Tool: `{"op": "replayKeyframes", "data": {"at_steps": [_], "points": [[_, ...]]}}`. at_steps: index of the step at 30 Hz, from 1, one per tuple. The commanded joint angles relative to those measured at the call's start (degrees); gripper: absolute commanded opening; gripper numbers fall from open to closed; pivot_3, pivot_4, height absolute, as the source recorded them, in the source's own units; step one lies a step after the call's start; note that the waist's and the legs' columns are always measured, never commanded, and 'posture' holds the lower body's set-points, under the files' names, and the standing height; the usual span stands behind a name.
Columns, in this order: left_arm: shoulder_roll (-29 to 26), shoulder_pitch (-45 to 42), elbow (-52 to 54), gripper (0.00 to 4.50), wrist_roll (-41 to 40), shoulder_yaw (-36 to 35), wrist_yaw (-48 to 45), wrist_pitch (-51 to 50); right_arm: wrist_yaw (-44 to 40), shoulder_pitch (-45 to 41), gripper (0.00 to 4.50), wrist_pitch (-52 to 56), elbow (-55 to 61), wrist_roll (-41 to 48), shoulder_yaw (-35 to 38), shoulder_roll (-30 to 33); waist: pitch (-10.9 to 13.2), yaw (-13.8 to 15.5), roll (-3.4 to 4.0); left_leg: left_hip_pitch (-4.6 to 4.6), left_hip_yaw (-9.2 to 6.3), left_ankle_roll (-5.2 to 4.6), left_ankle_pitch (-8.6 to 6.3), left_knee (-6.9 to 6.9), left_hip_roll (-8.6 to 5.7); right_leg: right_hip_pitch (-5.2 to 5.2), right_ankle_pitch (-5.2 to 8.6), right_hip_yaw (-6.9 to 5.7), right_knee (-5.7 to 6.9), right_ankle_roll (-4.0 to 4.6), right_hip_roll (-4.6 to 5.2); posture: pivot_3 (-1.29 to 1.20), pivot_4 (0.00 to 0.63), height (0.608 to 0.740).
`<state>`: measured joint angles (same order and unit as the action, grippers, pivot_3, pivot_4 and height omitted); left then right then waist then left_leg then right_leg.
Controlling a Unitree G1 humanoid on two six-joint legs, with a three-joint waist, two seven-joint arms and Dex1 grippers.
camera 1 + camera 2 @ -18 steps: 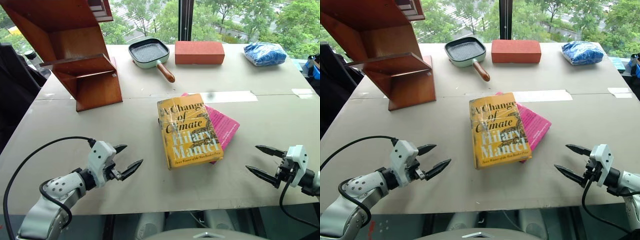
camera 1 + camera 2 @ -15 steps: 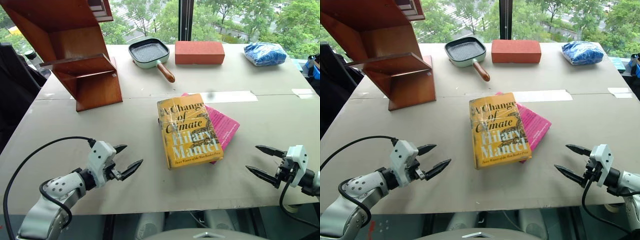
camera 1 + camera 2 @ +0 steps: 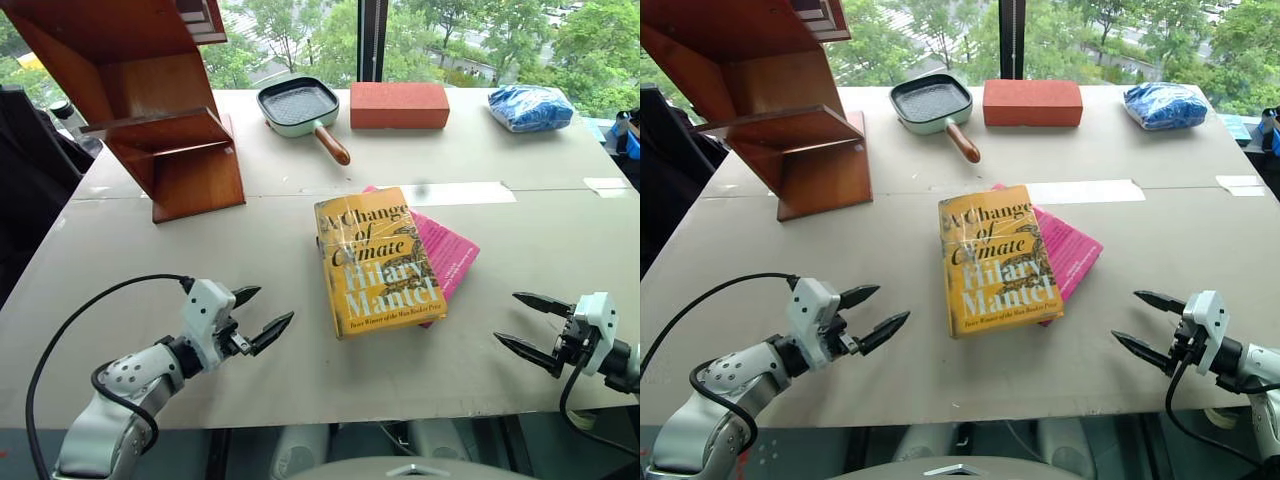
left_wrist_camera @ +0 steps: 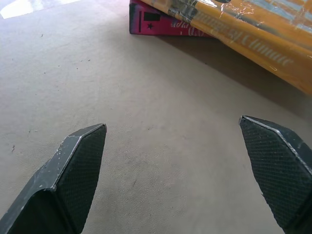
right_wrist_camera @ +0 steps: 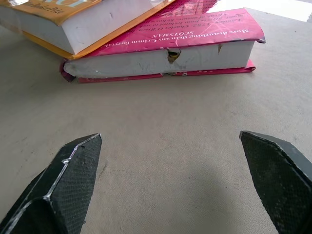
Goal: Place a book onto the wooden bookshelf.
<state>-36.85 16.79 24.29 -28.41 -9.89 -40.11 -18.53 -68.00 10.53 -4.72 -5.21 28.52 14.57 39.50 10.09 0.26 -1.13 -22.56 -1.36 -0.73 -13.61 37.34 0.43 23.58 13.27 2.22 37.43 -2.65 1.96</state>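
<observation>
Pan (image 3: 299,105), brick block (image 3: 399,104), blue bag (image 3: 530,106) beyond yellow book (image 3: 378,262), seemingly atop pink book (image 3: 446,251)

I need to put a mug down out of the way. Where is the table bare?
Bare: the stretch between the wooden bookshelf and the yellow book, and the right side between the pink book and the blue bag. Crowded: the far edge, with the pan and brick.

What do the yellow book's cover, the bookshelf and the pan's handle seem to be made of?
Yellow book: paper jacket under glossy film, judging by the wrinkled shine. Bookshelf: reddish-brown wood or veneer, smooth with a slight sheen. Pan's handle: probably wood, being brown and matte; the grain is too small to confirm.
</observation>
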Motion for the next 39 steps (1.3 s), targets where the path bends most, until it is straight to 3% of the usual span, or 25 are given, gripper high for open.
{"op": "replayKeyframes", "data": {"at_steps": [1, 11, 17, 23, 28, 35, 38, 39], "points": [[0.7, -0.8, 2.5, 4.48, -0.8, 0.7, -0.5, -0.6, 0.4, 0.3, 4.5, 0.0, 2.4, 1.2, 2.2, 0.1, 0.0, 0.0, 0.0, 0.0, 0.0, 0.0, 0.0, 0.0, 0.0, 0.0, 0.0, 0.01, 0.0, 0.0, 0.0, 0.0, 0.15, 0.74], [5.9, -13.4, -0.8, 4.48, -11.3, 4.1, -0.3, -13.5, 0.6, 3.5, 4.5, 3.2, 13.8, 6.1, 4.2, 1.0, 0.0, 0.3, 0.0, 0.0, -0.02, 0.0, 0.0, 0.07, -0.03, -0.01, 0.0, -0.01, 0.14, -0.01, -0.04, 0.0, 0.15, 0.74], [9.2, -24.3, -8.8, 4.48, -29.7, 2.7, 4.6, -35.9, 4.0, 5.6, 4.5, 10.7, 27.9, 13.4, 6.4, 2.6, 0.0, 0.0, -0.01, 0.03, -0.08, 0.0, 0.0, 0.1, -0.03, -0.01, 0.0, -0.04, 0.21, -0.03, -0.08, 0.0, 0.15, 0.74], [12.3, -30.7, -16.4, 4.48, -40.1, 0.7, 10.4, -48.3, 6.2, 7.8, 4.5, 15.5, 35.5, 16.9, 7.6, 3.9, 0.0, -0.3, -0.05, -0.03, -0.25, 0.0, 0.0, 0.17, -0.06, -0.02, -0.11, -0.14, 0.26, -0.22, -0.07, 0.0, 0.15, 0.74], [14.1, -33.9, -23.4, 4.48, -49.5, -2.5, 17.6, -57.9, 7.4, 8.2, 4.5, 17.7, 38.1, 17.9, 8.9, 4.0, 0.0, -0.7, -0.06, -0.06, -0.33, 0.0, 0.0, 0.18, -0.1, -0.02, -0.12, -0.18, 0.26, -0.22, -0.05, 0.0, 0.15, 0.74], [15.8, -33.7, -28.5, 4.48, -55.6, -3.7, 24.4, -62.8, 8.0, 7.2, 4.5, 18.9, 39.0, 18.1, 8.8, 4.0, 0.0, -0.8, -0.06, -0.06, -0.35, 0.0, 0.01, 0.18, -0.12, -0.02, -0.12, -0.18, 0.27, -0.19, -0.03, 0.0, 0.15, 0.74], [16.7, -33.5, -29.3, 3.71, -58.8, -4.3, 27.3, -62.9, 8.2, 6.4, 4.5, 19.5, 38.9, 18.4, 8.7, 4.1, 0.0, -0.8, -0.06, -0.05, -0.34, 0.0, 0.01, 0.18, -0.12, -0.02, -0.11, -0.17, 0.28, -0.17, -0.02, 0.0, 0.15, 0.74], [16.9, -33.3, -29.3, 3.22, -59.5, -4.4, 28.3, -62.7, 8.2, 6.2, 4.5, 19.8, 38.8, 18.5, 8.7, 4.1, 0.0, -0.8, -0.06, -0.05, -0.34, 0.0, 0.01, 0.18, -0.12, -0.02, -0.12, -0.17, 0.28, -0.14, -0.02, 0.0, 0.15, 0.74]]}}
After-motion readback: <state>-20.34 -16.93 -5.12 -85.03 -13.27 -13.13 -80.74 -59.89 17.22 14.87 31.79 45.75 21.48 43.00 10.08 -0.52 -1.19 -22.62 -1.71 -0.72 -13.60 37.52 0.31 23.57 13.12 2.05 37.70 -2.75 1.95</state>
